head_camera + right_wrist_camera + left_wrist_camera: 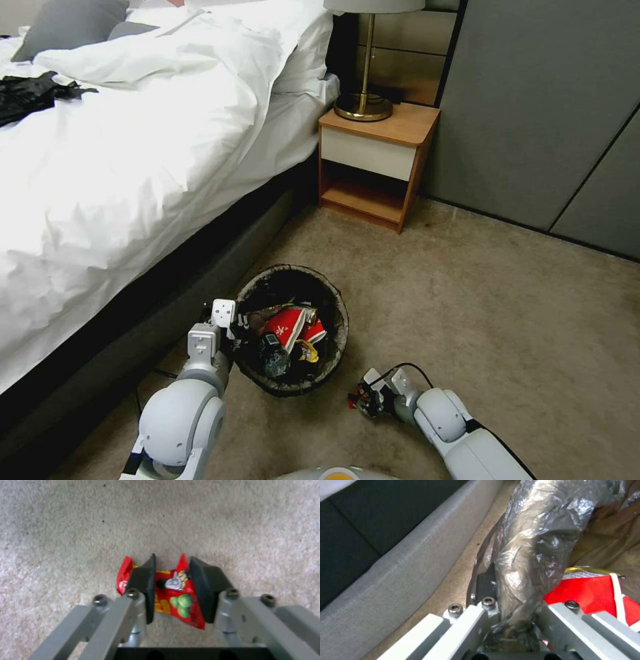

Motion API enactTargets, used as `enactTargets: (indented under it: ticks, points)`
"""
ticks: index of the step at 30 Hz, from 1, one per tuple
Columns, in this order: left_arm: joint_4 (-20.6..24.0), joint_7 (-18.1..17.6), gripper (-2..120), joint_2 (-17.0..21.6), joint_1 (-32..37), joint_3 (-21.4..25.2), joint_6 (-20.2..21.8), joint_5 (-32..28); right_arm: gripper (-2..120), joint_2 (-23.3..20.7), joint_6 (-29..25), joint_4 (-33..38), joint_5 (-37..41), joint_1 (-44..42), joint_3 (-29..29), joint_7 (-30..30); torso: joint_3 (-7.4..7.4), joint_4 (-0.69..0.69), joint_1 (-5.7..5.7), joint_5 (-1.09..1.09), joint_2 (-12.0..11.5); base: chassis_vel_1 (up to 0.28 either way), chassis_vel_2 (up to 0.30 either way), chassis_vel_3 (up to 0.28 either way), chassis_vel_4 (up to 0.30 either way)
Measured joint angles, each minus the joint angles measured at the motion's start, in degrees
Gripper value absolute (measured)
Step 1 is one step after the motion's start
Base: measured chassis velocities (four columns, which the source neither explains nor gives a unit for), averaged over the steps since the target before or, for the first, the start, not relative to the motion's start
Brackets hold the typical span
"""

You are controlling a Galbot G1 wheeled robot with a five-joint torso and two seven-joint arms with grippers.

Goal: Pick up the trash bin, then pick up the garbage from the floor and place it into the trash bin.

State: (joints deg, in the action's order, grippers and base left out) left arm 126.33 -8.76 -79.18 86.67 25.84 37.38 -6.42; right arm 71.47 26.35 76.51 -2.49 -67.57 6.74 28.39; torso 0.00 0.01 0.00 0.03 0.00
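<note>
Crinkled red wrapper (176, 597) between right gripper's (171, 580) flat black fingers (145, 585)

Bag-lined bin (291, 280); red wrapper (176, 597) being pinched

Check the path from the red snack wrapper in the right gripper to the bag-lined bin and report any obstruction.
Nothing visible blocks it: bare carpet lies between the right gripper, closing on the small red snack wrapper, and the round bag-lined trash bin.
</note>
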Motion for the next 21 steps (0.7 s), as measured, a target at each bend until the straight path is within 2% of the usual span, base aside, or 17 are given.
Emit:
enactTargets:
  ticks: [8,21]
  points:
    - [0.0,0.05,0,0.09,-0.13,-0.09,0.05,-0.01,0,0.02,0.17,0.0,0.19,0.04,0.67,0.06,0.01,0.0,0.0,0.02,-0.01,0.0,0.0,0.0,0.0]
    - [-0.04,0.11,0,0.16,-0.09,0.01,0.05,0.0,0,0.16,0.18,-0.53,0.82,0.65,1.15,-0.8,0.01,0.0,0.0,0.0,-0.01,0.0,0.0,0.0,0.0]
